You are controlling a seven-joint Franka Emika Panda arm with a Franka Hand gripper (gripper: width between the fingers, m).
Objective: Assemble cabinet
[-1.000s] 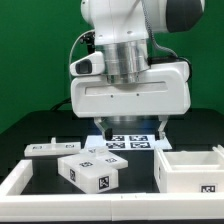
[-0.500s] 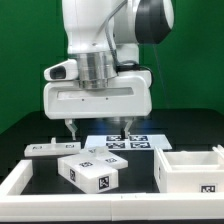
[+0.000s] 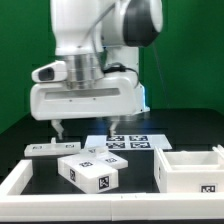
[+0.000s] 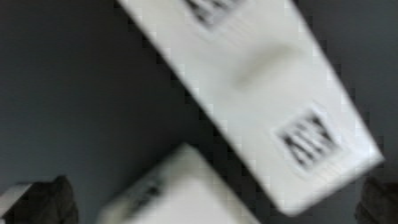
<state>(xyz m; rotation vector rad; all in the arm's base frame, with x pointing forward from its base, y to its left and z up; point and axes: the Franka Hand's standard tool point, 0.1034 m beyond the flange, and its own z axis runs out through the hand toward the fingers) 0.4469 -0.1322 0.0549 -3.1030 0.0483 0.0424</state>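
A: What moved?
B: My pincer (image 3: 85,127) has slid toward the exterior view's left; it hangs spread open, empty.
A: The cabinet body (image 3: 190,170)?
B: On the bench (image 3: 190,133), near, exterior view's right.

Black table (image 3: 190,135) carries the marker board (image 3: 128,143). Flat panel (image 3: 48,148), tagged block (image 3: 90,172) and cabinet body (image 3: 192,172) lie on it too

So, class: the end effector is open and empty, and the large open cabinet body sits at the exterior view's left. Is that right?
Not quite. The cabinet body sits at the exterior view's right, not its left. The rest holds: the end effector is open and empty. The exterior view shows both.
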